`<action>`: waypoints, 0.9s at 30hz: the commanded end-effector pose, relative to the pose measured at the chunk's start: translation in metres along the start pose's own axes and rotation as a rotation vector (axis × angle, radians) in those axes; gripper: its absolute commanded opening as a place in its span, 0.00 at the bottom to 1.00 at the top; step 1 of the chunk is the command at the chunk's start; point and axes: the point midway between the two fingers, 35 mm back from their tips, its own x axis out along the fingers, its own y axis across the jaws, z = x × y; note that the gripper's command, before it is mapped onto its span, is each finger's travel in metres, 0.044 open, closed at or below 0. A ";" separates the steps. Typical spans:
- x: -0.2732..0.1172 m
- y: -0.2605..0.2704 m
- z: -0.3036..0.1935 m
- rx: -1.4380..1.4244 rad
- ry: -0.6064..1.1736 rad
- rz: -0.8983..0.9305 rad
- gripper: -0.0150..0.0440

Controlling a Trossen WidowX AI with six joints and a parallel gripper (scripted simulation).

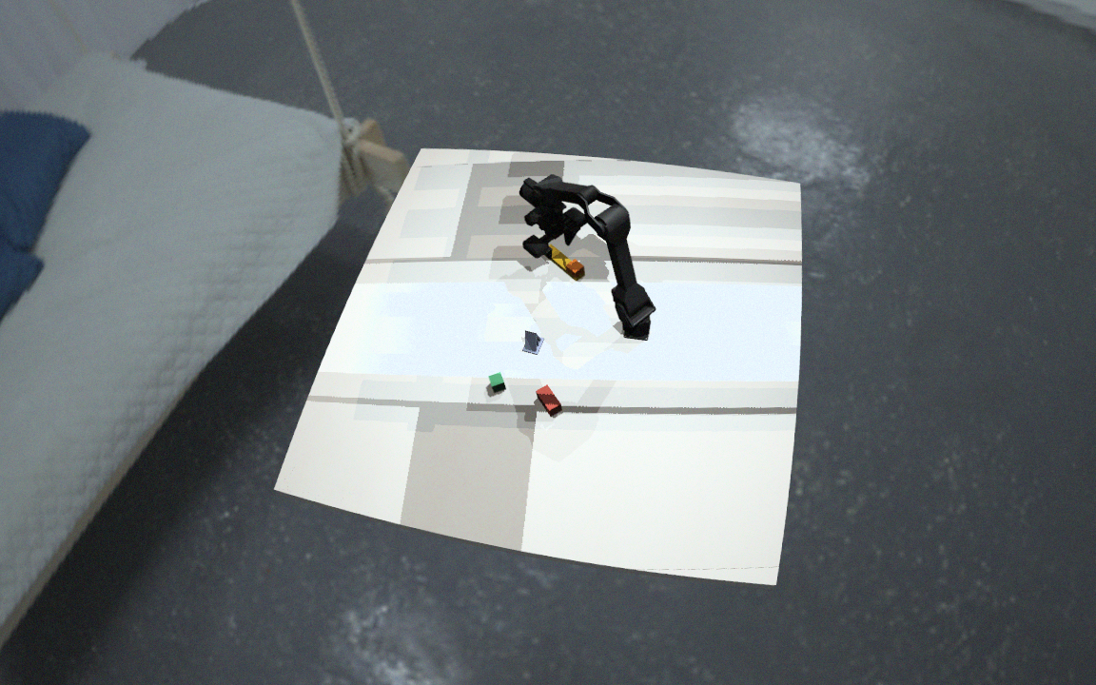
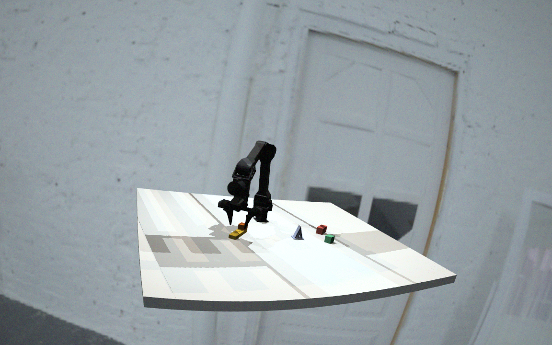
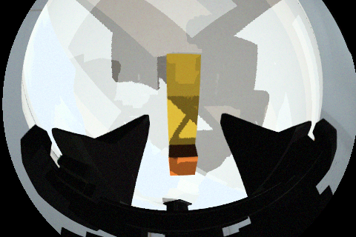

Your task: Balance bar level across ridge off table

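The yellow bar [image 1: 563,258] [image 2: 236,234] [image 3: 182,118] lies flat on the table, with an orange block [image 1: 575,268] [image 2: 242,225] [image 3: 183,165] on one end. My gripper [image 1: 558,247] [image 2: 238,226] [image 3: 185,119] is open and empty, pointing down low over the bar. In the wrist view, the bar runs lengthwise between the two spread fingers, touching neither. The small grey-blue ridge [image 1: 532,342] [image 2: 298,233] stands upright on the table away from the bar, with nothing on it. It is not in the wrist view.
A red block [image 1: 548,400] [image 2: 321,229] and a green block [image 1: 497,382] [image 2: 329,238] sit on the table beyond the ridge, seen from the bar. The arm's base [image 1: 636,325] [image 2: 261,214] stands on the table to the right of the ridge in the top view.
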 end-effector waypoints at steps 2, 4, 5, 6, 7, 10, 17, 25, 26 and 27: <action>0.011 0.001 -0.002 0.005 0.006 0.005 0.79; 0.012 0.001 -0.002 0.005 0.006 0.005 0.79; 0.012 0.001 -0.002 0.005 0.006 0.005 0.79; 0.013 0.001 -0.002 0.005 0.006 0.005 0.79; 0.015 0.001 -0.002 0.005 0.006 0.005 0.79; 0.019 0.001 -0.001 0.005 0.006 0.005 0.79; 0.031 0.001 -0.002 0.005 0.006 0.005 0.79; 0.037 0.001 -0.002 0.005 0.006 0.005 0.79; 0.037 0.001 -0.002 0.005 0.006 0.005 0.79; 0.037 0.001 -0.002 0.005 0.006 0.005 0.79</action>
